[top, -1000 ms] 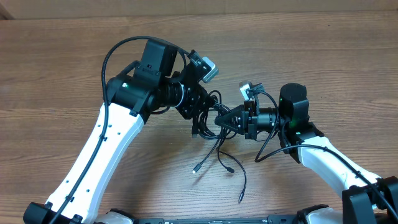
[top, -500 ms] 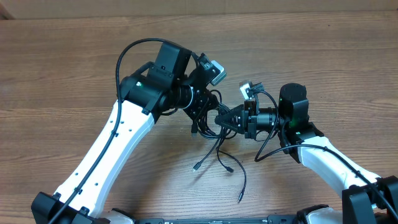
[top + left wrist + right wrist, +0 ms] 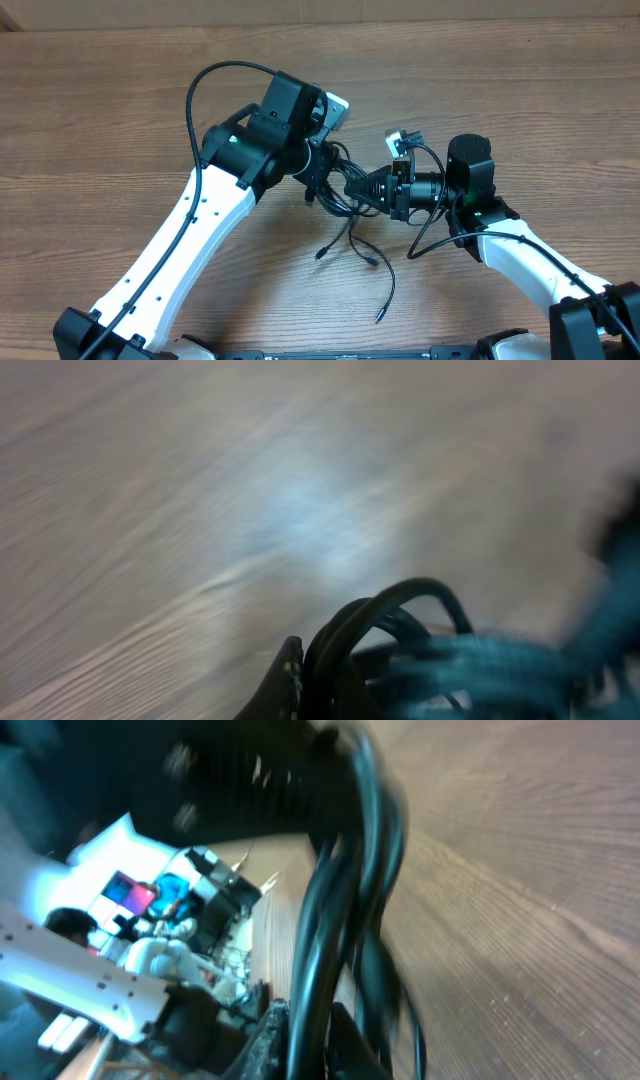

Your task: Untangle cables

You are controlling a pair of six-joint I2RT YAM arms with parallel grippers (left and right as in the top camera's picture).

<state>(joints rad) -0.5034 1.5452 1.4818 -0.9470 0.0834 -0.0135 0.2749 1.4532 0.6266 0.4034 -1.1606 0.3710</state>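
Cables (image 3: 338,206) bunch between left gripper (image 3: 322,186) and right gripper (image 3: 352,190), both clamped on them; 3 plug ends trail loose.

The view is blurred. A bunch of black cables (image 3: 335,920) goes up from the bottom edge to the dark top of the picture. At the bottom edge the right gripper (image 3: 312,1045) is closed around them. On the right side lies the wooden table (image 3: 540,890). At the lower left a white arm (image 3: 70,982) shows.
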